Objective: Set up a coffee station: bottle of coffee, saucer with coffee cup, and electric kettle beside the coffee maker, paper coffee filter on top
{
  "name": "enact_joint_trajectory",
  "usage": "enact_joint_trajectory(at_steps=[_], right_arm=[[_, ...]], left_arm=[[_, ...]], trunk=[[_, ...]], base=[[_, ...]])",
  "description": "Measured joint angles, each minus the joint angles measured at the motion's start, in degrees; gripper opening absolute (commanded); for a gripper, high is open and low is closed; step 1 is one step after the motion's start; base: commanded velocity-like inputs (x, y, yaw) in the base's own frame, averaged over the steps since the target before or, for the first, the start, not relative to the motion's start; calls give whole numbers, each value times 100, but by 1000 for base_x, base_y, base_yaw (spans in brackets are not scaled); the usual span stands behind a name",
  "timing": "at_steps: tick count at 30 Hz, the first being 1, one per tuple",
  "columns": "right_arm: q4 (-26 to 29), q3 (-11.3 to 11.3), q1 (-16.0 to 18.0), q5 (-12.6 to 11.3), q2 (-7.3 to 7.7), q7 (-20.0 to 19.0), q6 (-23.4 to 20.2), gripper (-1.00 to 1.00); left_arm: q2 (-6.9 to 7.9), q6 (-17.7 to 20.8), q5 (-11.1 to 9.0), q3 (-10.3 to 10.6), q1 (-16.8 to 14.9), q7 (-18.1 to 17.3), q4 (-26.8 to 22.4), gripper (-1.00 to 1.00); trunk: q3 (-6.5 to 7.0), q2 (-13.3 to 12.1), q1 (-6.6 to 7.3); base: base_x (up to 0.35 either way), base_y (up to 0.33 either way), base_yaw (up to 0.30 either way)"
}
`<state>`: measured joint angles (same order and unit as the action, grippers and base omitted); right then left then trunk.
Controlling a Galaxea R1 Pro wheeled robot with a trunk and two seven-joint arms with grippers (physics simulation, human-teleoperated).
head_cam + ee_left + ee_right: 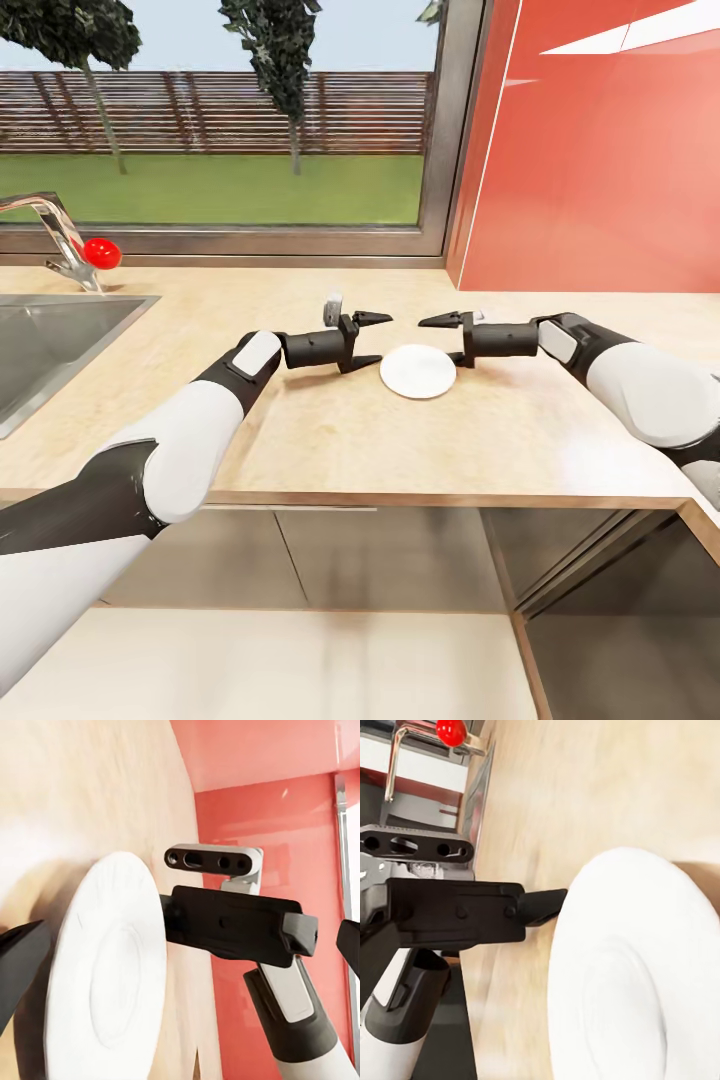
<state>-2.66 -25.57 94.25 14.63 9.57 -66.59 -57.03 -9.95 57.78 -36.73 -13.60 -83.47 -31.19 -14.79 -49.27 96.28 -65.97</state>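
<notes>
— White glazed saucer point(417, 371), flat and round, lies on the pale wood-grain countertop point(330, 440) at the middle of the head view, bare, no cup on it.

— And the pincers?

— Both sit low at either side of the saucer, tips pointing at each other. The left gripper point(374, 319) shows at centre, just left of the plate, the right gripper point(437, 322) just right of it. Both are parted; neither holds anything.

— So which step?

— The saucer step, I'd judge. It's thin and slick, so lifting it calls for one finger slipped under the rim. A steel sink point(60, 345) and tap point(55, 235) sit at left.
</notes>
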Motion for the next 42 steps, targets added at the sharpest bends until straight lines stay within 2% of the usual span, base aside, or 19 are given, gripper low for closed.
enact_joint_trajectory(at_steps=[30,39,42], right_arm=[[-5,9,0,-24,-14,-3,21,100],[-2,23,-1,-29,-149,-2,29,100],[-3,59,-6,-104,-171,0,33,100]], left_arm=[[0,5,-5,19,0,2,-9,100],[0,11,-14,29,0,6,-17,100],[0,12,-14,29,0,6,-17,100]], trunk=[[0,0,0],[0,0,0],[-1,0,0]], base=[[0,0,0],[0,0,0],[0,0,0]])
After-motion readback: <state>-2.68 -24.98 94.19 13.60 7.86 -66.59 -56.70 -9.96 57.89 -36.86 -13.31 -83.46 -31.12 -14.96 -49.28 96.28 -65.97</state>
